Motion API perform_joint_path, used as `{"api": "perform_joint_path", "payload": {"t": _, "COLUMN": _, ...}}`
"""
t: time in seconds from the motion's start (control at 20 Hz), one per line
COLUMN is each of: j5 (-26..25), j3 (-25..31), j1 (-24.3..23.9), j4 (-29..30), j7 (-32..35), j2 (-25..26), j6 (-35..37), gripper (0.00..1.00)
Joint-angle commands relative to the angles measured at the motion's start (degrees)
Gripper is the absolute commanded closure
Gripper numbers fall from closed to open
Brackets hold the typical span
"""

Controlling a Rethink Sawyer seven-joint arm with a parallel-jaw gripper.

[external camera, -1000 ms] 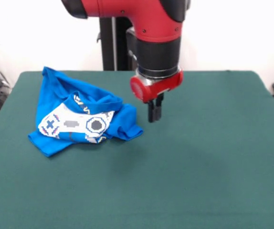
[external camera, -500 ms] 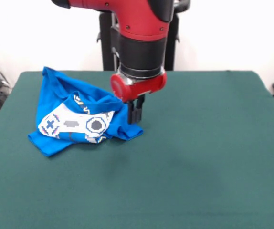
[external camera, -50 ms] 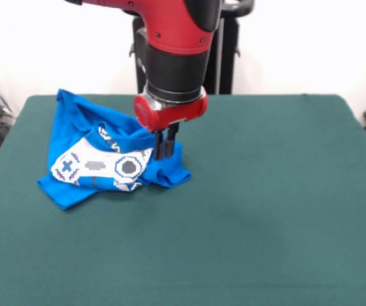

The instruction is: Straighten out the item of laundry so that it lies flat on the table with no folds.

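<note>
Red-and-black arm's gripper (external camera, -50 ms: 163,152) now moved left above crumpled bright blue T-shirt (external camera, -50 ms: 106,159), jaws near-closed, gripping nothing, dark green felt table (external camera, -50 ms: 266,210).

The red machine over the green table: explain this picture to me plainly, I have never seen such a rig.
It is a robot arm, red and black, coming down from above. The one picture is taken from across the table, facing the robot. At the arm's tip is its gripper, dark jaws standing close together over the right side of a crumpled blue T-shirt with a white game controller print. The shirt lies bunched and folded on the left of the green cloth top. The jaws do not hold any fabric.
</note>
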Motion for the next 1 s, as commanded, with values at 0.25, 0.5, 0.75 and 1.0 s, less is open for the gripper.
{"api": "perform_joint_path", "payload": {"t": 0.25, "j5": -0.8, "j3": 2.1, "j1": 1.6, "j4": 0.1, "j7": 4.4, "j2": 5.5, "j6": 6.5, "gripper": 0.0}}
{"api": "perform_joint_path", "payload": {"t": 0.5, "j5": -0.6, "j3": 2.6, "j1": 1.3, "j4": 0.8, "j7": 5.1, "j2": 5.7, "j6": 4.2, "gripper": 0.0}}
{"api": "perform_joint_path", "payload": {"t": 0.75, "j5": -0.7, "j3": 2.4, "j1": 1.1, "j4": 1.1, "j7": 6.8, "j2": 5.5, "j6": 0.6, "gripper": 0.0}}
{"api": "perform_joint_path", "payload": {"t": 1.0, "j5": -1.8, "j3": 1.3, "j1": 1.3, "j4": 1.4, "j7": 7.2, "j2": 5.0, "j6": -0.8, "gripper": 0.0}}
